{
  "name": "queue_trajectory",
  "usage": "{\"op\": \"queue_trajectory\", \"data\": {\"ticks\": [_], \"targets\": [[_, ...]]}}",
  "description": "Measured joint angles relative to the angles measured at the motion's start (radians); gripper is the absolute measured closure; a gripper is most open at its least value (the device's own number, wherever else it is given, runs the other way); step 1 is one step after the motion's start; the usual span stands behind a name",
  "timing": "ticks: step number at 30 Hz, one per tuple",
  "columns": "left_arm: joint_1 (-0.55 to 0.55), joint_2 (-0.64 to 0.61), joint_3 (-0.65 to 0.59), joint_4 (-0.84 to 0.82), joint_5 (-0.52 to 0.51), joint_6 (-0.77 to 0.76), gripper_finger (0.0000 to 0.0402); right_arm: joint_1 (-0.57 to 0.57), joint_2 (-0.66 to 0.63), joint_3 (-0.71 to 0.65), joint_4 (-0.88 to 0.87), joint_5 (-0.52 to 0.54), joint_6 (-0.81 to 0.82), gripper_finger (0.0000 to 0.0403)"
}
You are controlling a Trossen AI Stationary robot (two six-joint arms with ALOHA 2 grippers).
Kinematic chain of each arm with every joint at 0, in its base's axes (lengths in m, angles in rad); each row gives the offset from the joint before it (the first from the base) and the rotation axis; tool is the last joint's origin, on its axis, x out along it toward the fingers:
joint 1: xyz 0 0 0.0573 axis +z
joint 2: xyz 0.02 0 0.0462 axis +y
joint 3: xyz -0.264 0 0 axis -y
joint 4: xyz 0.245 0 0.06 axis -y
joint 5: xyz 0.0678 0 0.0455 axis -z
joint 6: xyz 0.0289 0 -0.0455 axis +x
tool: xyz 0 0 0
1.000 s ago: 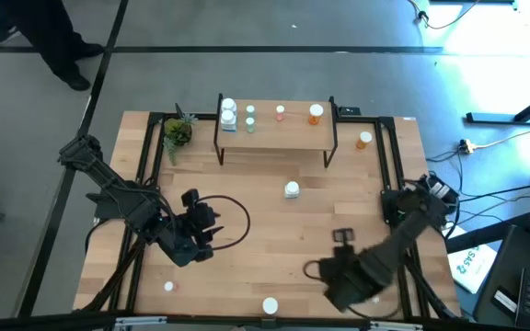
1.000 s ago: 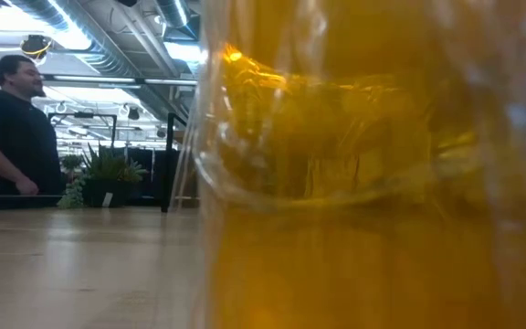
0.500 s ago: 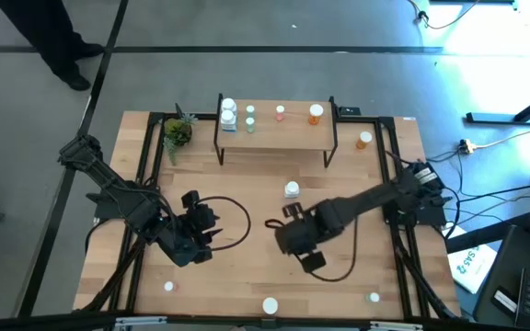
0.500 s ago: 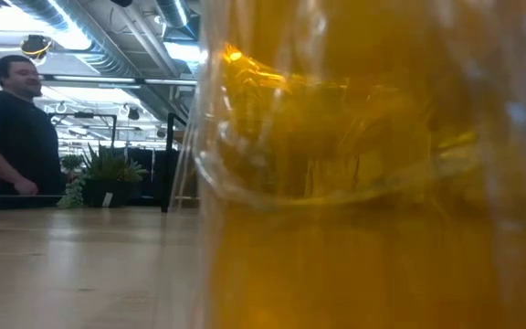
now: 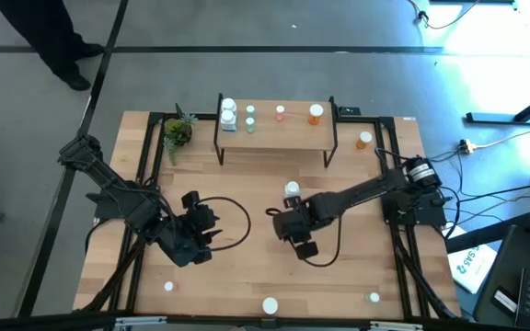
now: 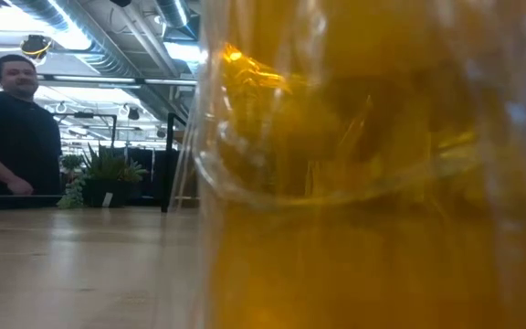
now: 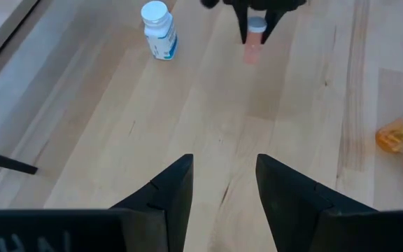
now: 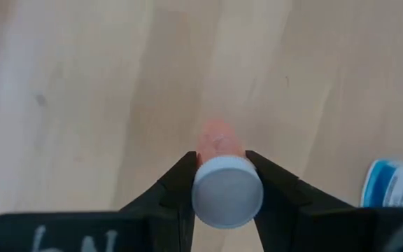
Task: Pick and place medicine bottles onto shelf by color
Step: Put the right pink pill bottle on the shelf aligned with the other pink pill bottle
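Observation:
My right gripper point(image 5: 288, 219) stands over the table's middle, shut on a pink-red medicine bottle point(image 8: 219, 140) with a white cap; it also shows in the left wrist view point(image 7: 252, 49). My left gripper point(image 7: 224, 161) is open and empty over the table's left half point(image 5: 208, 221). The shelf point(image 5: 293, 138) stands at the far edge with white point(image 5: 228, 112), green point(image 5: 251, 115), pink point(image 5: 280, 112) and orange point(image 5: 315, 113) bottles on it. A white bottle point(image 5: 291, 189) stands upright just beyond my right gripper. My right gripper pinches the pink-red bottle at its white cap point(image 8: 227, 190), one finger on each side. The fingers point(image 8: 182, 183) come from above, pointing down. The bottle stands upright below them; whether its base touches the table I cannot tell.
Loose bottles lie on the table: orange at the far right point(image 5: 364, 140), white point(image 5: 270, 305), pink point(image 5: 168, 287) and green point(image 5: 374, 297) along the near edge. A potted plant point(image 5: 177, 131) stands left of the shelf. An orange bottle point(image 6: 373, 183) fills the low view. A person point(image 6: 12, 128) stands beyond the table.
My right gripper has swung from the table's near right corner toward the left and the far edge, to the middle of the table beside the white bottle. A green bottle near the front right edge has come into view where the arm was.

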Motion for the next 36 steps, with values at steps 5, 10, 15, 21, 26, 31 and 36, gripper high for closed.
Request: {"op": "queue_trajectory", "data": {"ticks": [5,10,15,21,26,31,36], "targets": [[0.000,0.000,0.000,0.000,0.000,0.000,0.0252,-0.010,0.000,-0.037,-0.006,0.001,0.062,0.0291],[0.000,0.000,0.000,0.000,0.000,0.001,0.0252,-0.020,0.000,-0.041,-0.073,0.000,0.161,0.0291],[0.000,0.000,0.000,0.000,0.000,0.002,0.0252,-0.034,0.000,-0.041,-0.099,0.002,0.236,0.0291],[0.000,0.000,0.000,0.000,0.000,0.002,0.0252,-0.051,0.000,-0.041,-0.102,0.001,0.288,0.0289],[0.000,0.000,0.000,0.000,0.000,0.002,0.0252,-0.063,0.000,-0.041,-0.102,0.001,0.288,0.0285],[0.000,0.000,0.000,0.000,0.000,0.002,0.0252,-0.071,0.008,-0.041,-0.103,0.005,0.288,0.0285],[0.000,0.000,0.000,-0.001,0.000,0.002,0.0252,-0.073,0.018,-0.057,-0.097,0.030,0.287,0.0284]]}}
